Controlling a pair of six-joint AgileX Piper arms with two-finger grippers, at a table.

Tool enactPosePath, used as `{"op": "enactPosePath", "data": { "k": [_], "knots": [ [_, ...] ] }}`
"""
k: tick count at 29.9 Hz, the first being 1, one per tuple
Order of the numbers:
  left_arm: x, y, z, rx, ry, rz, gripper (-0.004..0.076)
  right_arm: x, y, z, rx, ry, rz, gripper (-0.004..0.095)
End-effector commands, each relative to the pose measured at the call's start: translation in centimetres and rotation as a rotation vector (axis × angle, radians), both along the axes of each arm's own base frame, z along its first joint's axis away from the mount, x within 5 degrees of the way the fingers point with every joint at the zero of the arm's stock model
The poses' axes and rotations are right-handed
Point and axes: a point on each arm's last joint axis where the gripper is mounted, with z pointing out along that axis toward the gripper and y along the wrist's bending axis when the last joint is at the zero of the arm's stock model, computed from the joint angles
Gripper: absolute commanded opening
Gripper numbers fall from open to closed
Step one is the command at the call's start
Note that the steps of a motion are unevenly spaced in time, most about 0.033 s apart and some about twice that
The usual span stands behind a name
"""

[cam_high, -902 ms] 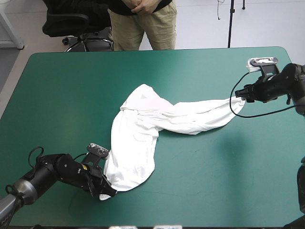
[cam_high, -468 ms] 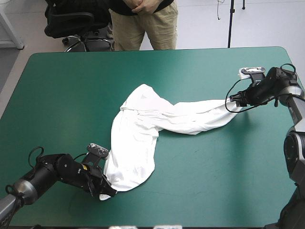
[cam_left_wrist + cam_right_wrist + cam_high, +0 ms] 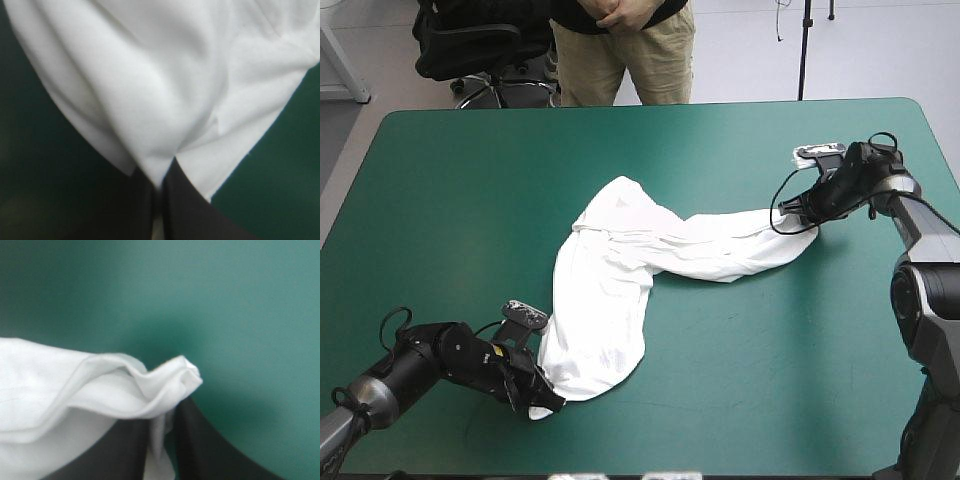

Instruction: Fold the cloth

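The T-shirt point(image 3: 620, 290) lies on the table point(image 3: 470, 180), spread in a long bent band of white, and every surface it shows in the three views is white. One limb runs from the near left part of the table, where its corner ends at the left gripper point(image 3: 542, 402), away toward the middle. There it rises into a rumpled hump. From the hump a second, narrower limb stretches to the right and tapers to a point at the right gripper point(image 3: 790, 210), which sits near the table's far right corner.

In the left wrist view the left gripper point(image 3: 162, 172) is pinching the T-shirt point(image 3: 165, 75). Its black fingers point(image 3: 190, 210) are pressed all but together, with a thin strip of white between them. The cloth fans out ahead of the gripper in soft folds, and the teal-green cover point(image 3: 30, 165) shows on both sides of it.

In the right wrist view the right gripper point(image 3: 172, 407) is still closing on the T-shirt point(image 3: 60, 385). A small bunched tip of cloth curls over the fingertips and a white strip hangs between the black fingers point(image 3: 210, 450). The rest of the cloth stretches away to one side in layered folds. The teal-green cover point(image 3: 225, 300) fills the view ahead, with a shadow on it just beyond the tip.
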Motion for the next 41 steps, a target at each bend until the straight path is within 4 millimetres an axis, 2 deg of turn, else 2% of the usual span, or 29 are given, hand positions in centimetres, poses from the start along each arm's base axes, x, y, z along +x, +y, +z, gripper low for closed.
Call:
{"op": "enactPosePath", "data": {
  "k": [1, 4, 7, 10, 13, 17, 21, 24, 28, 33, 35, 41],
  "knots": [
    [0.3, -0.3, 1.1, -0.028, -0.035, 0.019, -0.0017, -0.4, -0.1, 1.6, -0.035, -0.006, 0.036, -0.0006],
    [0.8, 0.0, 3.2, -0.005, -0.105, 0.022, -0.0017, -1.0, -0.1, 2.7, -0.033, -0.007, 0.041, -0.0015],
    [1.4, 0.5, 6.5, 0.038, -0.216, 0.018, -0.0017, -1.8, 0.1, 5.2, -0.01, -0.063, 0.034, -0.0015],
    [2.0, 1.2, 10.8, 0.098, -0.353, 0.031, -0.0017, -3.1, 0.4, 8.8, 0.019, -0.156, 0.046, -0.0017],
    [2.5, 1.9, 15.3, 0.154, -0.497, 0.045, -0.0017, -5.3, 0.8, 13.4, 0.045, -0.283, 0.076, -0.0017],
    [2.6, 2.6, 22.3, 0.152, -0.729, 0.083, -0.0017, -9.3, 1.4, 20.9, 0.079, -0.505, 0.11, -0.0017],
    [1.3, 3.8, 29.3, 0.142, -0.988, 0.139, -0.0017, -14.4, 1.7, 28.8, 0.078, -0.774, 0.132, -0.0018],
    [-0.3, 4.7, 34.3, 0.111, -1.173, 0.184, -0.0017, -18.4, 1.7, 33.4, 0.063, -0.952, 0.137, -0.0017],
    [-2.2, 5.4, 39.1, 0.071, -1.361, 0.198, -0.0017, -23.5, 1.9, 38.1, 0.052, -1.148, 0.162, -0.0017],
    [-4.5, 7.0, 43.6, 0.127, -1.572, 0.26, -0.0017, -28.6, 1.3, 41.8, -0.075, -1.375, 0.134, -0.0017],
    [-5.7, 7.8, 45.0, 0.146, -1.644, 0.3, -0.0017, -30.2, 1.1, 42.5, -0.103, -1.419, 0.107, -0.0017],
    [-9.8, 9.2, 48.2, 0.047, -1.869, 0.365, -0.0017, -36.1, 1.1, 44.0, -0.112, -1.567, 0.095, -0.0017]
  ]
}}
